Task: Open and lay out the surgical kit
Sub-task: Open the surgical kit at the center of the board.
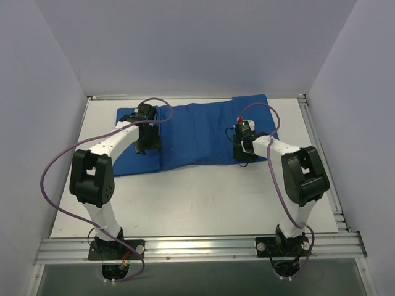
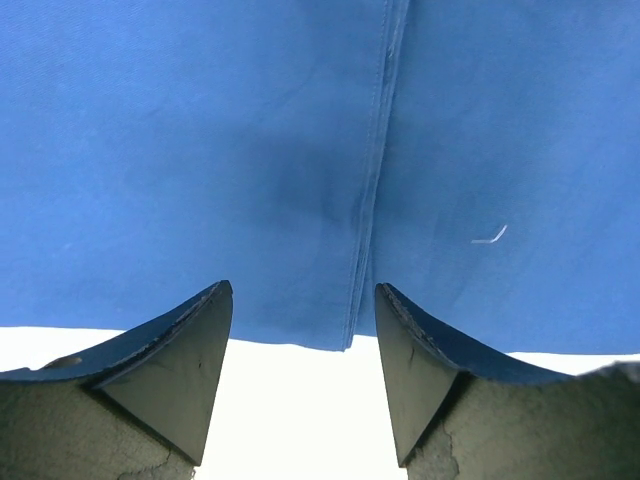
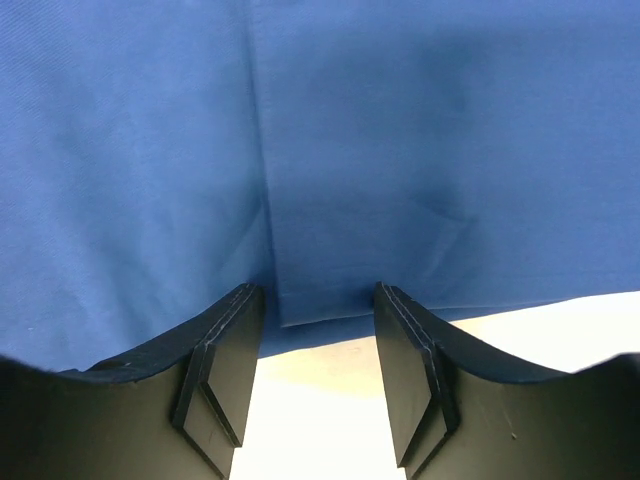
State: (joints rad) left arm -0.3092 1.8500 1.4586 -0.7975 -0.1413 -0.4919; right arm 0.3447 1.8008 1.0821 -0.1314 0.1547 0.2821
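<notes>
Cloth wrap [image 1: 197, 132] stretched crosswise before me, its near edge inside my left jaws and my right jaws, both open, gripping nothing.

A lab cell: white walls [image 1: 185, 43], aluminium-framed table [image 1: 197, 197].

Matt woven blue cloth wrap [image 1: 197, 132], soft creases, stitched hem. Smooth white matt table [image 1: 197, 197]. Matt black plastic left gripper fingers [image 2: 170, 370], grey bases rough and cracked. Ribbed silvery metal rail [image 1: 197, 246].
</notes>
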